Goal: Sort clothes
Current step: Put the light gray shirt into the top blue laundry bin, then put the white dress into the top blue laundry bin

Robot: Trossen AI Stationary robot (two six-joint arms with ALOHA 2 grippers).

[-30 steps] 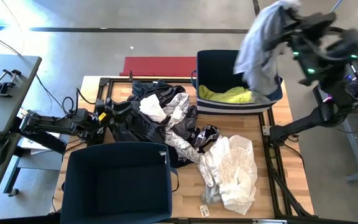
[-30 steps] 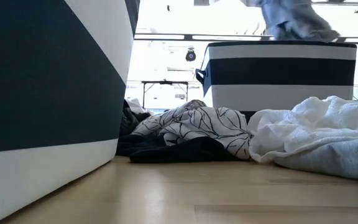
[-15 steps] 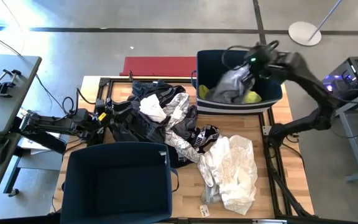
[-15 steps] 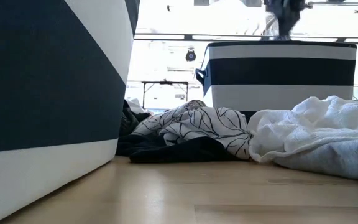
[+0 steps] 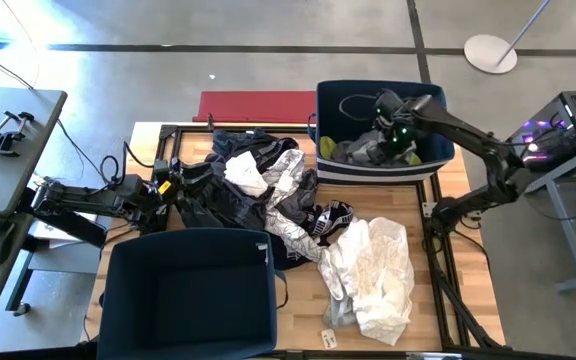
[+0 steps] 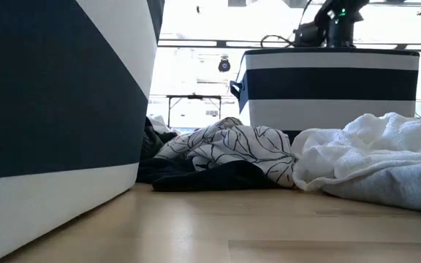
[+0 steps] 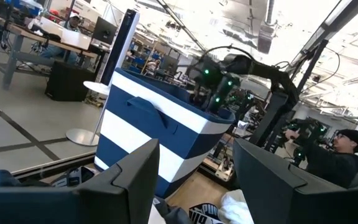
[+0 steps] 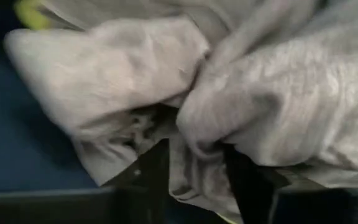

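A grey garment (image 5: 360,150) lies crumpled inside the far blue-and-white bin (image 5: 328,95), on top of a yellow garment (image 8: 30,12). My right gripper (image 8: 194,177) points down into that bin, fingers apart, with a fold of the grey cloth between them. More clothes lie heaped on the table's middle (image 5: 268,195), black, dark and patterned, with a white one (image 5: 373,270) to their right. My left gripper (image 7: 194,180) waits open and level at the table's left edge, nothing between its fingers. My right gripper comes at the grey garment from above, pointing down. A bunched fold (image 8: 197,134) sits between its two parted fingers (image 8: 149,171). The fingers touch the cloth. The garment rests in the bin, slack, not lifted.
A second, larger blue bin (image 5: 188,290) stands at the table's near left. A flat red board (image 5: 253,105) lies beyond the far edge. A small tag (image 5: 328,340) lies near the front edge. A person (image 7: 347,155) shows in the room behind.
My right gripper has come down from high over the table's far right corner into the far bin, tipping from level to pointing down. The grey garment, which hung from it in the air, now lies bunched in the bin on the yellow one.
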